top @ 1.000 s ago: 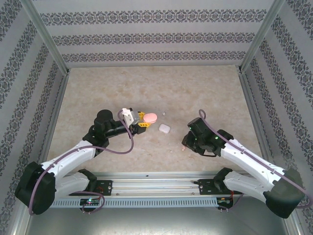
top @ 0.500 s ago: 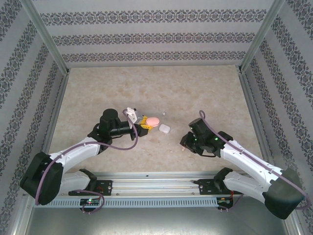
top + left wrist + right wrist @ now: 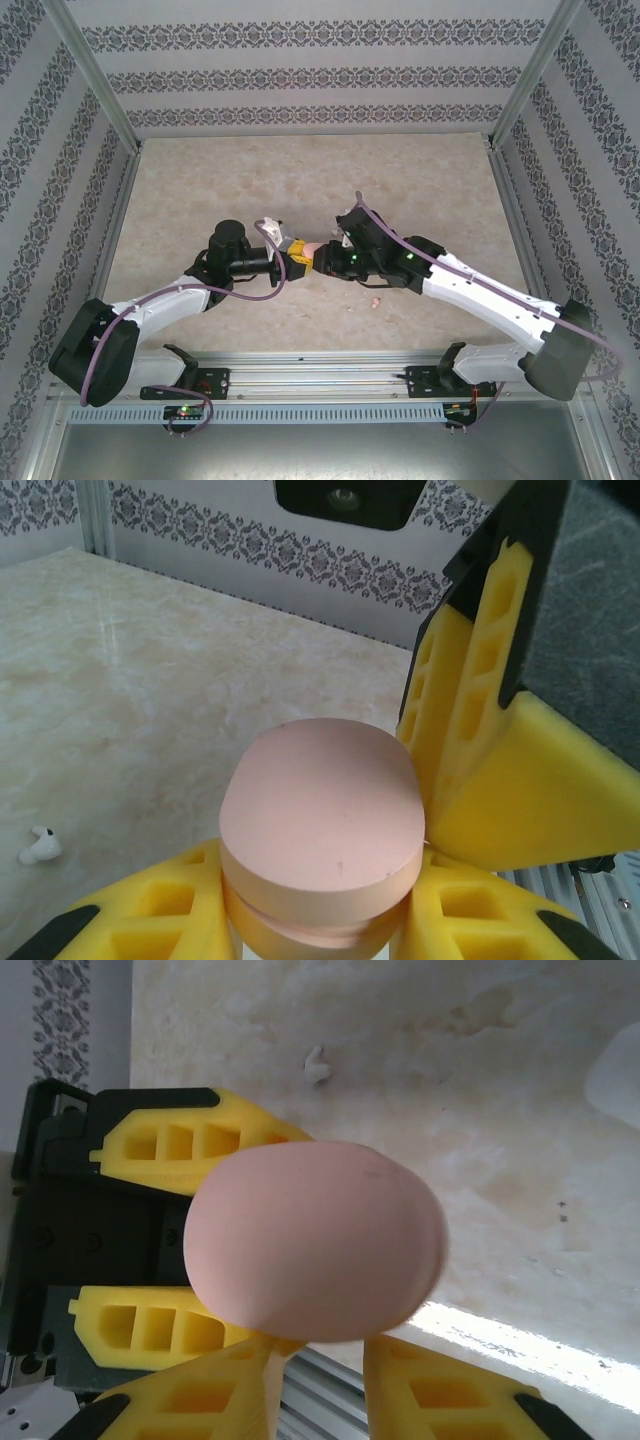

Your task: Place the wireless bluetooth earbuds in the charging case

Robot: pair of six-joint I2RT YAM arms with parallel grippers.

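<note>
**Hidden or cut off.** The pink case (image 3: 320,815) blocks much of both wrist views from you. A pale shape (image 3: 618,1070) is cut off at the frame edge and cannot be identified.

**Surfaces.** The case is a smooth, matte oval with a seam around its middle. The left gripper (image 3: 305,252) clamps it between ribbed yellow fingers (image 3: 130,910), above the marbled table (image 3: 400,190). The right gripper (image 3: 328,258) sits against the case with its jaws narrow. You cannot tell whether it grips.

**Count.** Two earbuds lie loose on the table, one pink earbud (image 3: 375,299) and one white earbud (image 3: 40,846).
</note>
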